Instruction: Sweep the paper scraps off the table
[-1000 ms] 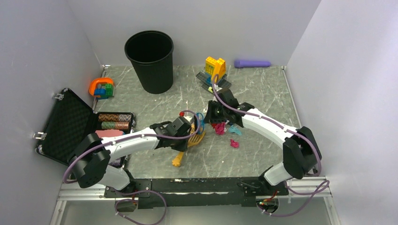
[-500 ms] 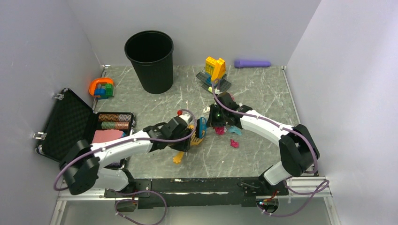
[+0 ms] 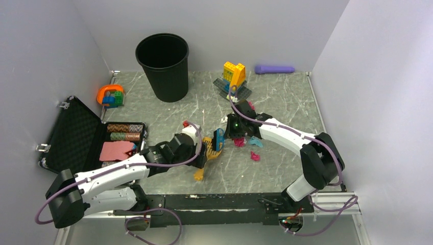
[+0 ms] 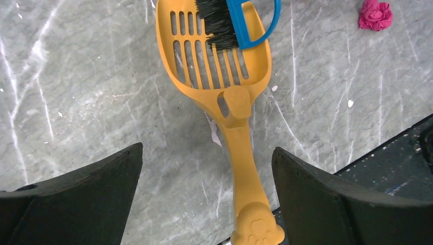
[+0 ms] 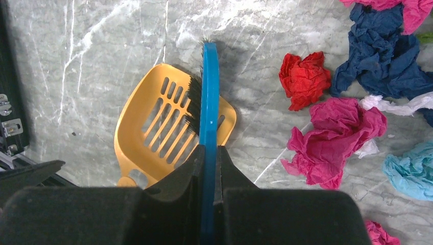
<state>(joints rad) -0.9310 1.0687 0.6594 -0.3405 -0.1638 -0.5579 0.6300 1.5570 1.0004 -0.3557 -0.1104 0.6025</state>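
Sweeping: brush (image 5: 209, 92) clamped in right claw (image 5: 208, 150); left claw (image 4: 207, 153) spread, empty, over scoop (image 4: 245, 153). Next: rake scraps (image 5: 332, 138) from three o'clock.

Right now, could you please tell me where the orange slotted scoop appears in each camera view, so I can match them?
Top external: the orange scoop lies near the centre, handle pointing toward the near edge.
Left wrist: the orange scoop is in the middle, head at top, handle running to the bottom edge.
Right wrist: the orange scoop is left of centre, mostly its head showing.
Shared landmark: the blue brush, bristles over the scoop's head.
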